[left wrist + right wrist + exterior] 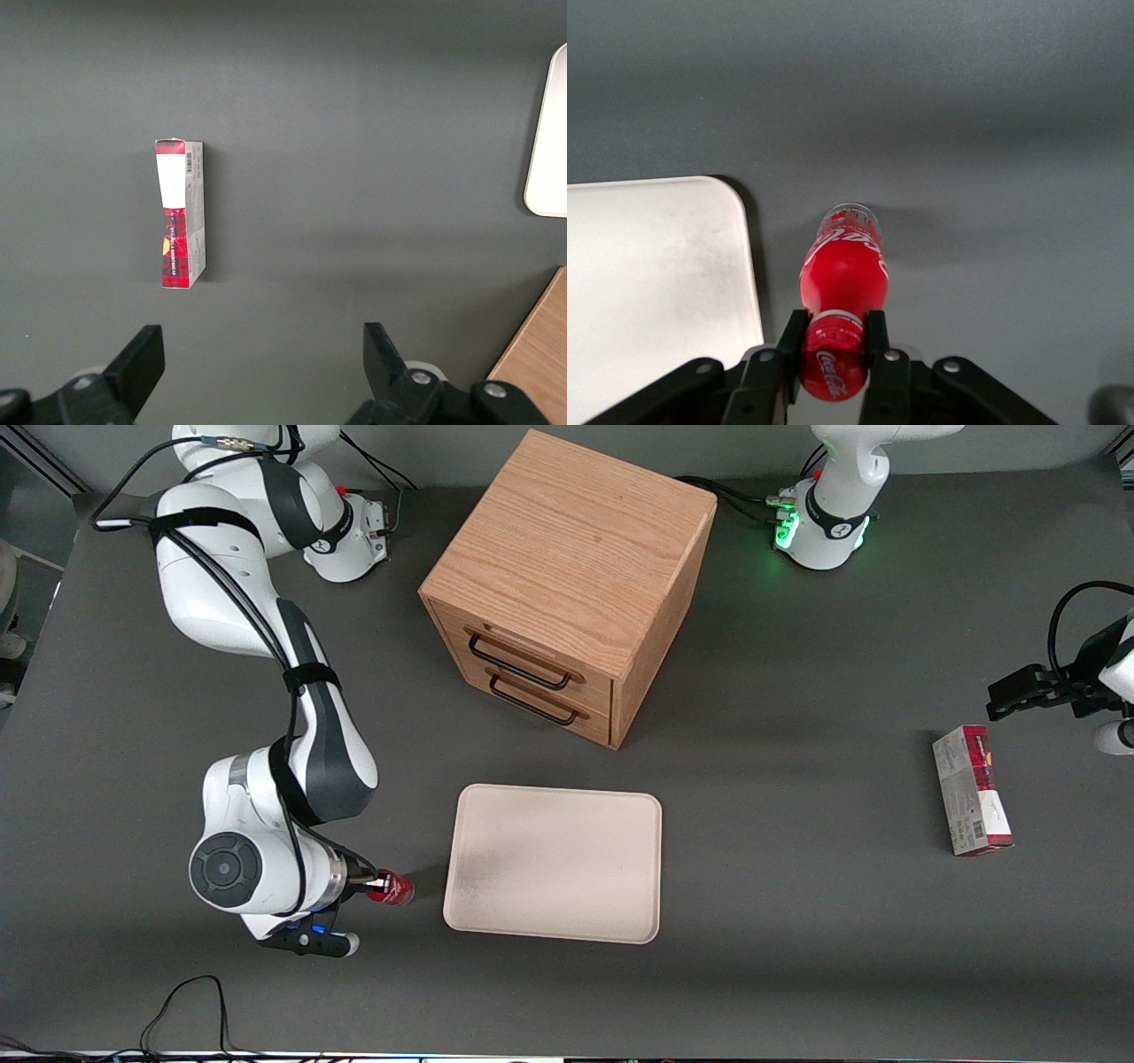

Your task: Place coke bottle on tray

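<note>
The coke bottle (392, 888), small with a red cap, red label and clear base, is held at its cap end by my right gripper (372, 884), beside the tray's edge toward the working arm's end. In the right wrist view the gripper (834, 332) is shut on the bottle (843, 270): both fingers (792, 341) press on the red cap, and the clear base points away from the wrist over the grey table. The pale beige-pink tray (554, 861) lies flat in front of the drawers; its rounded corner shows beside the bottle in the right wrist view (656, 266).
A wooden drawer cabinet (567, 584) stands farther from the front camera than the tray. A red-and-grey carton (972, 790) lies toward the parked arm's end; it also shows in the left wrist view (181, 212). Cables (186, 1001) run along the table's near edge.
</note>
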### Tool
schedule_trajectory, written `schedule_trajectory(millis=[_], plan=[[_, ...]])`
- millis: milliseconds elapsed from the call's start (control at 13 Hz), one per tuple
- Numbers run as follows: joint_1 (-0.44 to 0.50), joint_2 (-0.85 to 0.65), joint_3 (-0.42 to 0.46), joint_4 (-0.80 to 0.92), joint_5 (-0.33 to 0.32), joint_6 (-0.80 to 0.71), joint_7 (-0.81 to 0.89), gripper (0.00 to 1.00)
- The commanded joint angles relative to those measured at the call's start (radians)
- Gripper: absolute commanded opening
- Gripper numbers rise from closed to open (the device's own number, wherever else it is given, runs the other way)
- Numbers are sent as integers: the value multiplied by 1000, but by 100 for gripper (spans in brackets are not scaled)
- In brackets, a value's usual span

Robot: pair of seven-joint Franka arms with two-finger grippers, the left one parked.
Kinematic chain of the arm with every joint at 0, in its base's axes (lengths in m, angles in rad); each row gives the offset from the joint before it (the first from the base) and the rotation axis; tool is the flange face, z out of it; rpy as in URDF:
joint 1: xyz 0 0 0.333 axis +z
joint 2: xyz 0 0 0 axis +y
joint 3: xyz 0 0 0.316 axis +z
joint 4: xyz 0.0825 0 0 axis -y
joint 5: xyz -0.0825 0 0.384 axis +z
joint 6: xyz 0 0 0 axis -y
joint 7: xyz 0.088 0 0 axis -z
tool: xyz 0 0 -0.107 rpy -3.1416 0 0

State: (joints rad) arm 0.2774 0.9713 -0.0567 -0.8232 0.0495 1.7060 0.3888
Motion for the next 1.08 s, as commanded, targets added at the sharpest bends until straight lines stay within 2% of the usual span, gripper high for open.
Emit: schedule_trajectory(millis=[0, 231, 385, 538, 1000], plan=[[-4, 1, 18, 27, -7, -75, 27, 0], [-30, -83, 38, 30, -5, -236, 18, 0], [-73, -166, 92, 35, -5, -354, 13, 0], [-84, -250, 97, 35, -5, -452, 12, 0], [-83, -422, 86, 23, -7, -554, 10, 0]])
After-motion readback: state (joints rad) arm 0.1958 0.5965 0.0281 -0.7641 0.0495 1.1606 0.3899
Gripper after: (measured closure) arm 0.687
